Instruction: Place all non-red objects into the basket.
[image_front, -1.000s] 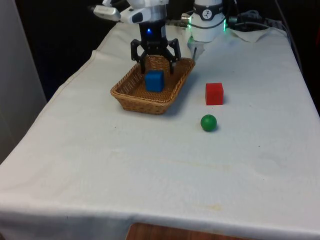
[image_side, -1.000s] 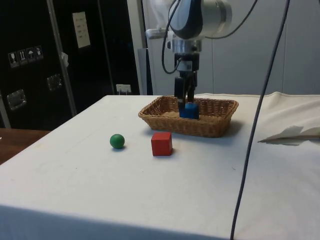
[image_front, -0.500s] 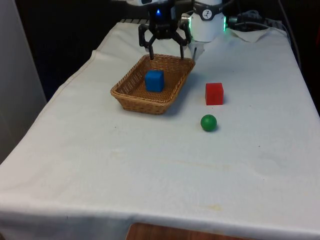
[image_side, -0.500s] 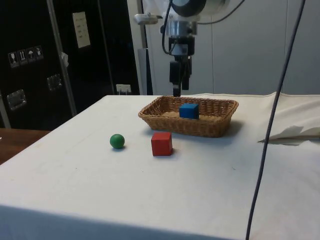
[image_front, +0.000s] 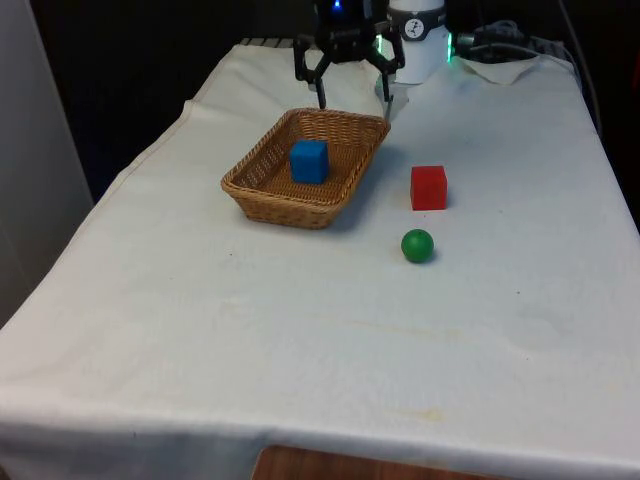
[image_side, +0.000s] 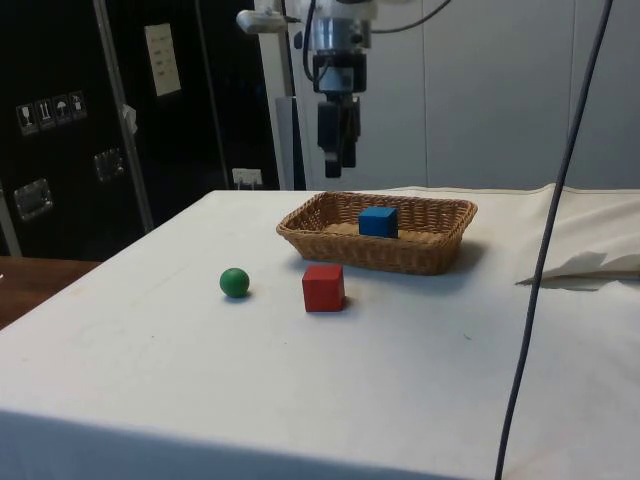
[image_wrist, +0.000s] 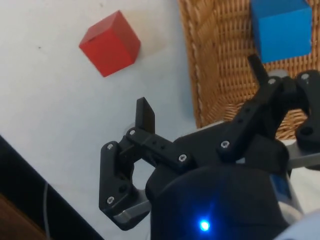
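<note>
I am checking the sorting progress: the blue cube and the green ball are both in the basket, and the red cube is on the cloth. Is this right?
Not quite. In the front view only the blue cube lies in the basket. The green ball rests on the cloth, near the red cube.

Blue cube (image_front: 309, 161) in basket (image_front: 262, 181); end effector (image_front: 350, 92) spread above rim nearest red cube.

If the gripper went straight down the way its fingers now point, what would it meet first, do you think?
Most likely the basket's rim nearest the red cube or the white cloth just beyond it. The open gripper hangs above that side, toward the red cube, as the wrist view suggests; depth is hard to judge exactly.
</note>
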